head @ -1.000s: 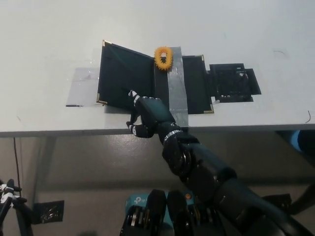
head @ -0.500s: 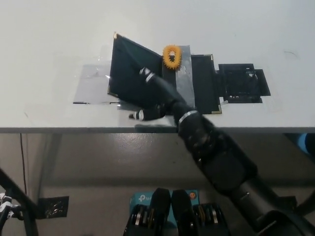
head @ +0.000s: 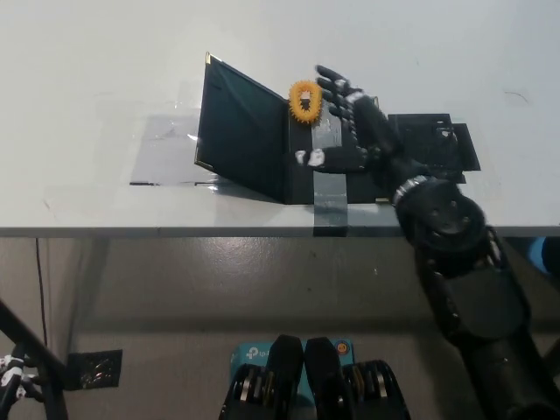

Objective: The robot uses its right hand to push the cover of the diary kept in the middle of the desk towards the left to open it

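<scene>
In the middle of the surface, near its front edge, your diary sits with its dark cover standing up at a steep tilt, gold corner pointing up at the top left, hinge side toward the spine. A strip of grey tape runs down the spine and over the front edge of the surface, and an orange spiky ring sits at the top of the spine, just beside the raised cover. Your right robot hand lies over the diary's right half, on the tape side, fingers together and stretched out toward the far edge, palm turned sideways, gripping nothing. It's just right of the orange ring and not touching the cover. The black forearm slants down and right off the front edge of the surface. Behind the wrist, a flat black patch lies on the surface. A clear plastic sheet lies left of the diary. Your left robot hand is partly showing at the bottom left.
</scene>
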Available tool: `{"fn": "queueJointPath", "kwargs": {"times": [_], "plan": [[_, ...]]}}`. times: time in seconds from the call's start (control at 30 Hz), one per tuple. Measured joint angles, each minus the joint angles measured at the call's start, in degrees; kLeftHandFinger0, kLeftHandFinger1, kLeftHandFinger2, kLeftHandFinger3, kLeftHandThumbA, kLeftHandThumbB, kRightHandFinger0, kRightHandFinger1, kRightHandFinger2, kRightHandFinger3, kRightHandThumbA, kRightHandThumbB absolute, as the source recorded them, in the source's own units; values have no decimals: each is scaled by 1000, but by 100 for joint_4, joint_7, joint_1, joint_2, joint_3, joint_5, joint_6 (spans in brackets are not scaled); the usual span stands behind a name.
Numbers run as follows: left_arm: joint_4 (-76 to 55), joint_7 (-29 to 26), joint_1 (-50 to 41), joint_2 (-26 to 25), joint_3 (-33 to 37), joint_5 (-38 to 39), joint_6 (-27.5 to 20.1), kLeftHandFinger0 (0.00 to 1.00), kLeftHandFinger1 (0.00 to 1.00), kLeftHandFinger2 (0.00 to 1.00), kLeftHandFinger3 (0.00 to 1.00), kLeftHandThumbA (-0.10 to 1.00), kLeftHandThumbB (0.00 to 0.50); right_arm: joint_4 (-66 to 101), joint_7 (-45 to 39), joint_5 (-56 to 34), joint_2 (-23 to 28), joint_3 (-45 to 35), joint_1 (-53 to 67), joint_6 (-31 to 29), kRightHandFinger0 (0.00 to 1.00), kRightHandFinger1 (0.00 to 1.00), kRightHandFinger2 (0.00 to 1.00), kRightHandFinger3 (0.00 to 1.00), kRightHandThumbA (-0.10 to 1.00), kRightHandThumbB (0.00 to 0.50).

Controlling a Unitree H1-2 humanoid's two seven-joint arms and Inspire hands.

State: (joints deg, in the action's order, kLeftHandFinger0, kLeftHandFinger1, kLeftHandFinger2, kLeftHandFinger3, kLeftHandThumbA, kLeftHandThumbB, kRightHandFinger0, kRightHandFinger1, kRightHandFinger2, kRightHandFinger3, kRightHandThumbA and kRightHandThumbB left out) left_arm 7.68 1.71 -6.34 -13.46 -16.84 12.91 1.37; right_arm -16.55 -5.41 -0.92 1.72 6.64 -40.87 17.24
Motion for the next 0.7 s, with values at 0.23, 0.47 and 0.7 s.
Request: {"fn": "queueJointPath", "kwargs": {"times": [0.23, 0.47, 0.7], "plan": [[47, 0, -27, 25, 0, 1, 7, 337, 397, 177, 360, 614, 500, 261, 46, -785, 53, -468, 579, 205, 1000, 1000, 1000, 1000, 1000, 340], [105, 0, -40, 30, -2, 7, 8, 340, 395, 175, 350, 586, 500, 824, 214, -1563, 57, -994, 1286, 377, 1000, 1000, 1000, 1000, 1000, 317], [126, 0, -69, 65, -59, 35, 9, 320, 371, 169, 355, 587, 500, 1489, 315, -2325, 164, -1601, 2035, 493, 1000, 1000, 1000, 1000, 1000, 298]]}}
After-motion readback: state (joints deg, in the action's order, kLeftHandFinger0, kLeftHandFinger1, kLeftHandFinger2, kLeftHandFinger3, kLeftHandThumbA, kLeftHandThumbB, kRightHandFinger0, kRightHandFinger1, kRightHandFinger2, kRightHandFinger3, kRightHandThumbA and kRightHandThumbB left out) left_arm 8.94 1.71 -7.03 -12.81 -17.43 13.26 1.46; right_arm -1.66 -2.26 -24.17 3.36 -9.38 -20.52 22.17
